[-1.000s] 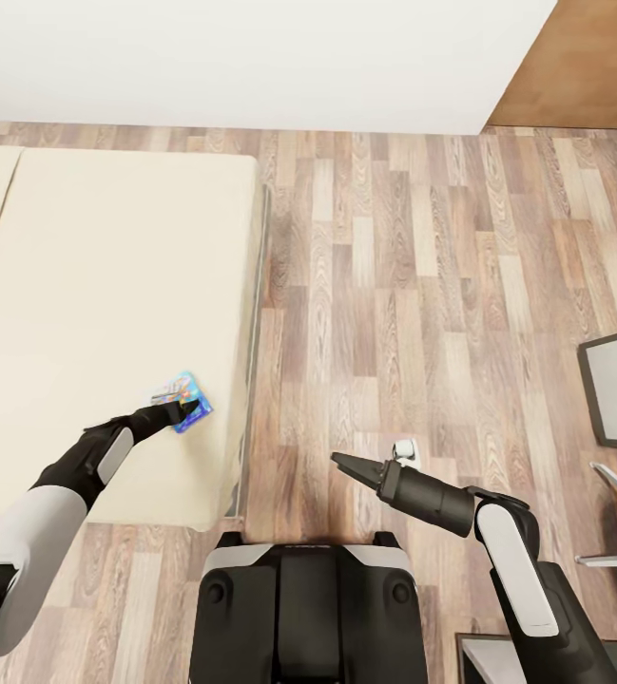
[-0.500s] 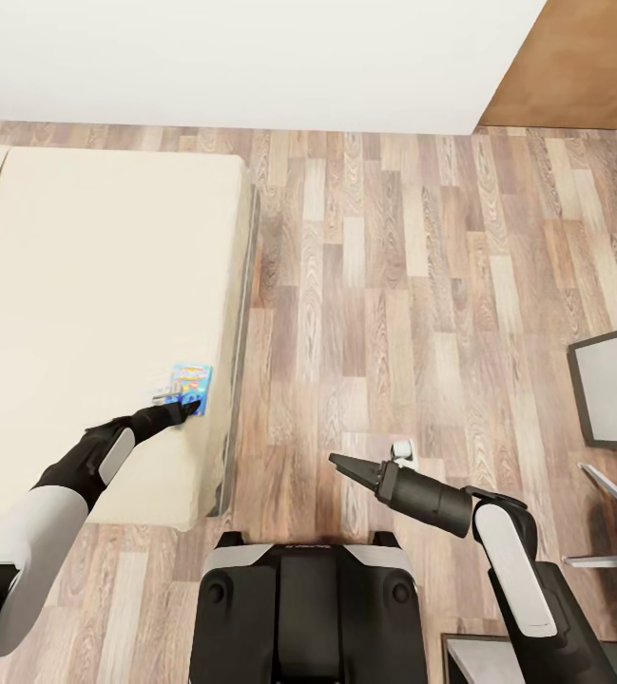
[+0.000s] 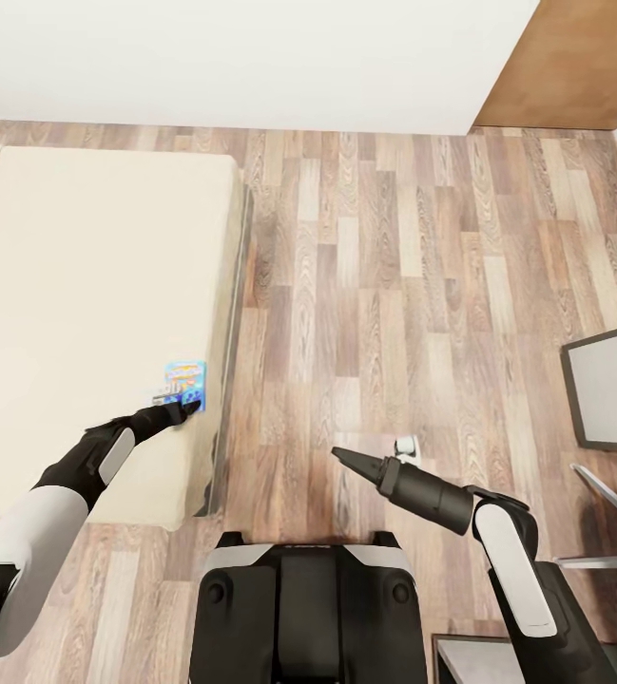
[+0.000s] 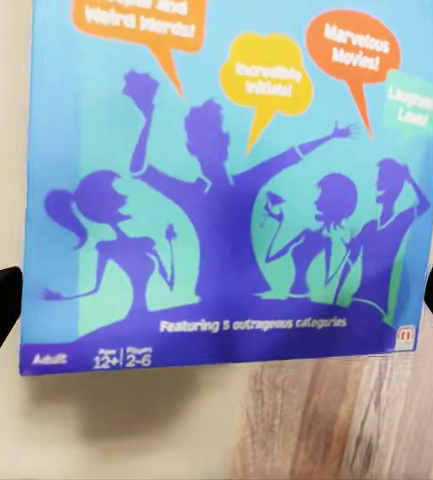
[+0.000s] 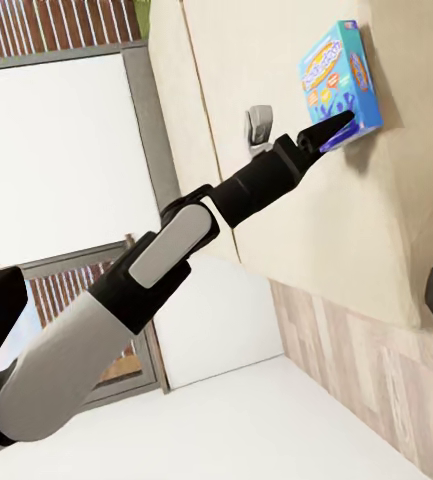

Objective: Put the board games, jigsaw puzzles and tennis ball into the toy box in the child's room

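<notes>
Head view: one blue board game (image 3: 183,383) on one bed (image 3: 80,285).

The board game (image 4: 226,190) is bright blue with purple silhouetted figures on teal patches and orange, yellow and green speech bubbles. The bed (image 3: 80,285) has a plain beige mattress. The floor (image 3: 394,285) is mixed brown and grey wood planks. The left gripper (image 3: 186,407) is black.
</notes>
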Controlling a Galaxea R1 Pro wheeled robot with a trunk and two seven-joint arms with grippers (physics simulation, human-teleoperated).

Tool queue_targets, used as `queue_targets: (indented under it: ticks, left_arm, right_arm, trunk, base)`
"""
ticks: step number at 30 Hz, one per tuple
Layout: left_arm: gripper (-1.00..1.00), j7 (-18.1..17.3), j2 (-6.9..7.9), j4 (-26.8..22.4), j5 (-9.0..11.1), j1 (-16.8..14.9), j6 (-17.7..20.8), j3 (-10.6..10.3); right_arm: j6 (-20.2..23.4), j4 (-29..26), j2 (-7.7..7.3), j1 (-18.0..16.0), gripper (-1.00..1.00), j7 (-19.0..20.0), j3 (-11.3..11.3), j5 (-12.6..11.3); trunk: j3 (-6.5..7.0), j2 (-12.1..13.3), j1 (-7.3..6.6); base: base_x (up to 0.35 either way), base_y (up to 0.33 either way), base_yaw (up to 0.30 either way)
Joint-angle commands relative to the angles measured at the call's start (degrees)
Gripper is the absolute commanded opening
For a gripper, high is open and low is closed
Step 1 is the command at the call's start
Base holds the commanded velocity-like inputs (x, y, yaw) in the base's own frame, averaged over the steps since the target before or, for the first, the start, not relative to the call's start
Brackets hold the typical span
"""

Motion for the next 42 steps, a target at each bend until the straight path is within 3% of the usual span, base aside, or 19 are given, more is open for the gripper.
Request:
queue_targets:
  ticks: [1, 19, 42]
  left_arm:
    - [1.0, -0.01, 0.05, -0.07, 0.58, 0.0, 0.41, -0.16]
    - [1.0, -0.26, 0.14, -0.11, 0.52, 0.0, 0.23, -0.08]
    - [1.0, -0.26, 0.14, -0.13, 0.52, 0.0, 0.23, 0.09]
  right_arm:
    - [0.1, 0.0, -0.02, -0.03, 1.0, 0.16, 0.01, 0.06]
    - [-0.23, 0.15, -0.02, -0.03, 1.0, 0.23, 0.04, 0.06]
    - [-0.23, 0.17, -0.02, -0.03, 1.0, 0.23, 0.06, 0.06]
  trunk:
    - [-0.06, -0.09, 0.03]
    - [-0.06, -0.09, 0.03]
    - [-0.06, -0.09, 0.03]
  base:
    - [0.0, -0.093, 0.0]
    - [0.0, -0.043, 0.0]
    - [0.0, 0.043, 0.0]
